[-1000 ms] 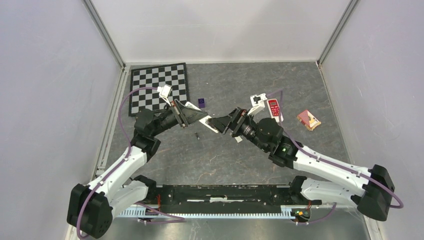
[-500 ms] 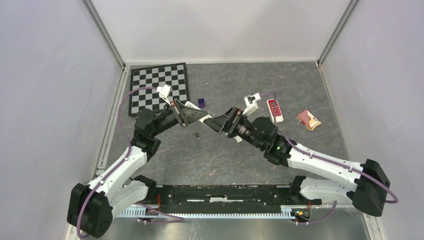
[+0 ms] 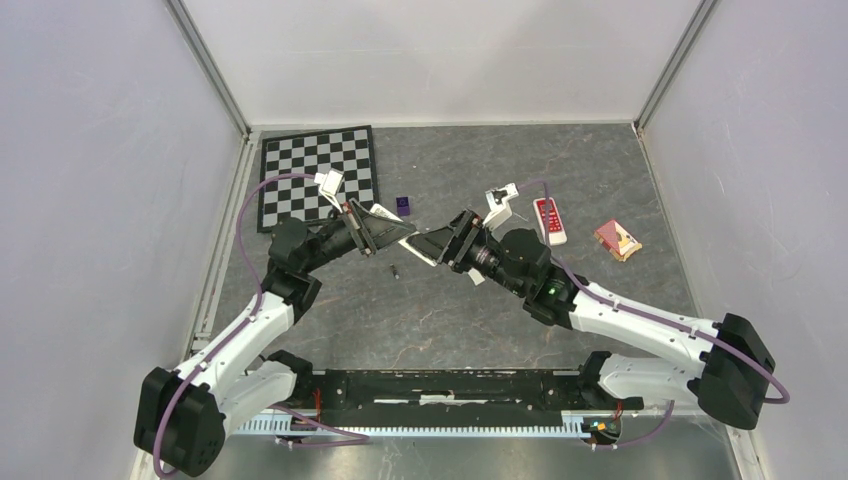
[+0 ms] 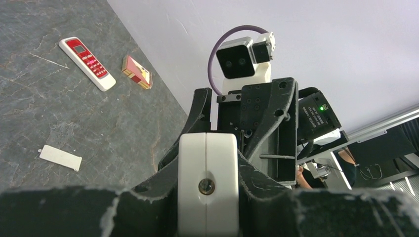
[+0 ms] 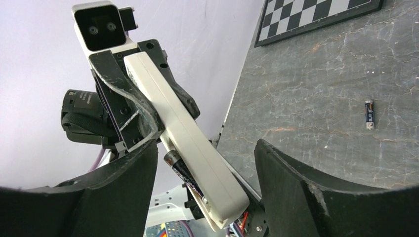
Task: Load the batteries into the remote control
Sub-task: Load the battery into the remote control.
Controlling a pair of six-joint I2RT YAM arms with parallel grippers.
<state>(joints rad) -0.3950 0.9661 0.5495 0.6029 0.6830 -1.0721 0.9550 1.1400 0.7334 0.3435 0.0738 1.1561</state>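
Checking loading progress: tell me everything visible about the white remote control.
The remote control is a long, narrow, white plastic-looking bar, held aloft, clamped near one end by the left gripper. Its end face shows a seam and small round dot. A battery lies in its open slot. The right gripper's open jaws flank its free end.

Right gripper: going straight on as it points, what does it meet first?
The long white bar-shaped remote control, clamped in the left gripper, lies straight ahead of the open right gripper, with a dark battery against its side. Depth is unclear, but it looks close.
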